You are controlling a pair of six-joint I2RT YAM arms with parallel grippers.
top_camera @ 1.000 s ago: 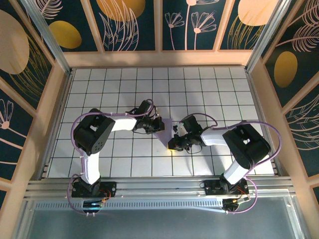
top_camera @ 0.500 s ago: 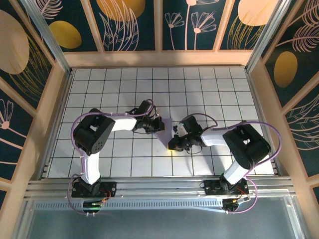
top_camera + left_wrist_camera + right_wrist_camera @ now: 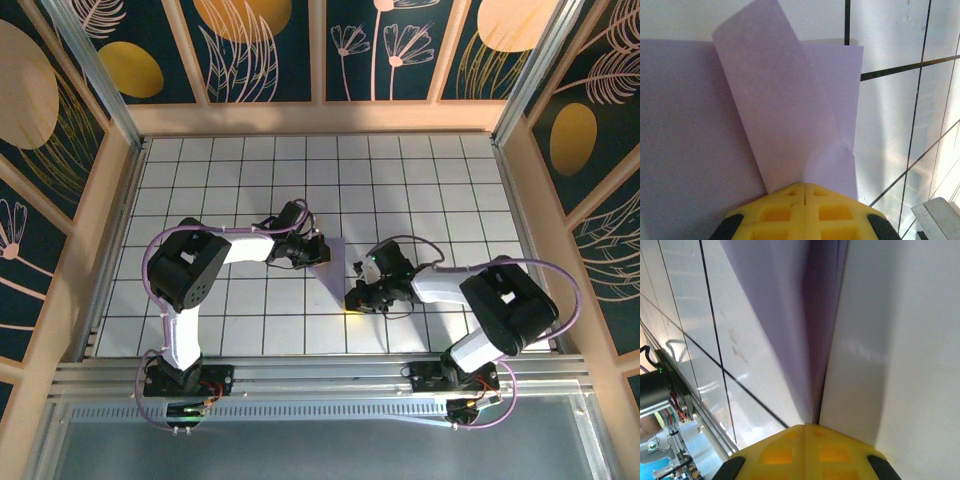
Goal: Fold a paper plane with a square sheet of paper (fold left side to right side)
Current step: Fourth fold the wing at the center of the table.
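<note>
top external | paper (image 3: 336,272) spans 11-to-5 o'clock between grippers | left gripper (image 3: 320,250) clamps 11 end; right gripper (image 3: 356,297) clamps 5 end; right gripper nearer the front

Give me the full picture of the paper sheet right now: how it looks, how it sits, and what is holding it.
The square sheet of paper is thin, plain, pale lavender and unmarked. It sits mid-table on the white grid tiles, between the two arms. One part lies flat. A flap curls up over it from the left gripper, whose yellow pads are shut on its edge. The right gripper pinches another edge, where the sheet rises in a shadowed fold.
</note>
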